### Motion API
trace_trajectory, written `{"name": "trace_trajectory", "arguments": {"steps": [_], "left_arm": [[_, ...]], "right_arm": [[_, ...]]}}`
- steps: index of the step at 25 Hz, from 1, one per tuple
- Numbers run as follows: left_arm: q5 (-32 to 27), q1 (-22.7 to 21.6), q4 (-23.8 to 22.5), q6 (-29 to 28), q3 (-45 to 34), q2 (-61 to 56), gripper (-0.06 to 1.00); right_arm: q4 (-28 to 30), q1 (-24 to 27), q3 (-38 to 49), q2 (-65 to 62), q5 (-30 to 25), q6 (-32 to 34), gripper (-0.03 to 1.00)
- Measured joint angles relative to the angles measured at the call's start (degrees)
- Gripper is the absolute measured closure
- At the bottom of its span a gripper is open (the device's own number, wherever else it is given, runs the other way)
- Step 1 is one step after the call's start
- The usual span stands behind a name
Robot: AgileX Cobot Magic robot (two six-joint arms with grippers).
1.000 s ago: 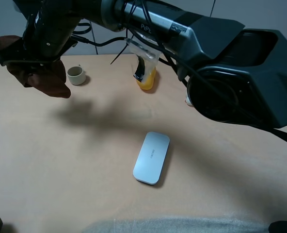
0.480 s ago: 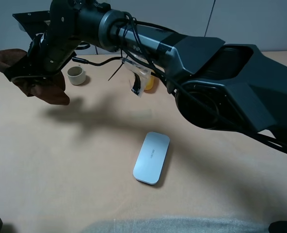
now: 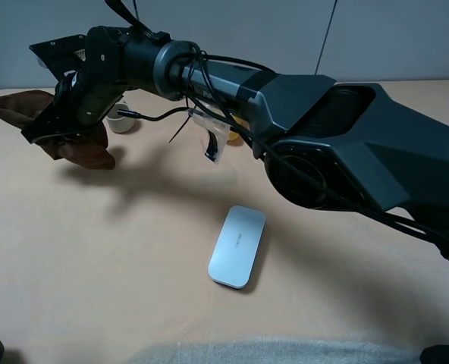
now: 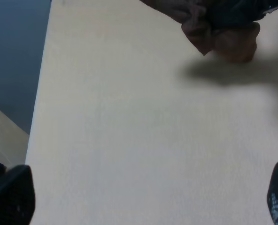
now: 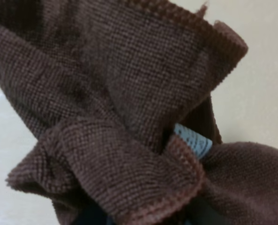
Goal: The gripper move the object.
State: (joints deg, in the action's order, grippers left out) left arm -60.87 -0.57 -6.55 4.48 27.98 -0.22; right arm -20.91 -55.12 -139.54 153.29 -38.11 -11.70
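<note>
R gripper (image 3: 64, 120) clamped on brown cloth (image 3: 86, 149), hanging over the table (image 3: 133, 265) near the cup (image 3: 120, 119), L gripper (image 4: 146, 194) idle w/ jaws apart: hold your grip firm, lower slowly, clear the cup.

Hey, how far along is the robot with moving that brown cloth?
Done: the right gripper has the brown cloth bunched in its grasp, seemingly clear of the table, casting a shadow. In hand: holding it aloft on the left side, near the cup. Left: setting it down and releasing.
</note>
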Motion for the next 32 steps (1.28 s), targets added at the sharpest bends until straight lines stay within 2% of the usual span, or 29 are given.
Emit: {"name": "trace_trajectory", "arguments": {"steps": [7, 18, 20, 25, 28, 32], "left_arm": [[0.00, 0.00, 0.00, 0.00, 0.00, 0.00, -0.05], [0.00, 0.00, 0.00, 0.00, 0.00, 0.00, -0.05], [0.00, 0.00, 0.00, 0.00, 0.00, 0.00, -0.05], [0.00, 0.00, 0.00, 0.00, 0.00, 0.00, -0.05], [0.00, 0.00, 0.00, 0.00, 0.00, 0.00, -0.05], [0.00, 0.00, 0.00, 0.00, 0.00, 0.00, -0.05]], "right_arm": [[5.52, 0.00, 0.00, 0.38, 0.22, -0.04, 0.84], [5.66, 0.00, 0.00, 1.26, -0.36, -0.04, 0.83], [5.73, 0.00, 0.00, 1.26, -0.36, -0.04, 0.76], [5.95, 0.00, 0.00, 1.26, -0.38, -0.04, 0.37], [5.99, 0.00, 0.00, 1.26, -0.38, -0.04, 0.30], [5.99, 0.00, 0.00, 1.26, -0.38, -0.04, 0.28]]}}
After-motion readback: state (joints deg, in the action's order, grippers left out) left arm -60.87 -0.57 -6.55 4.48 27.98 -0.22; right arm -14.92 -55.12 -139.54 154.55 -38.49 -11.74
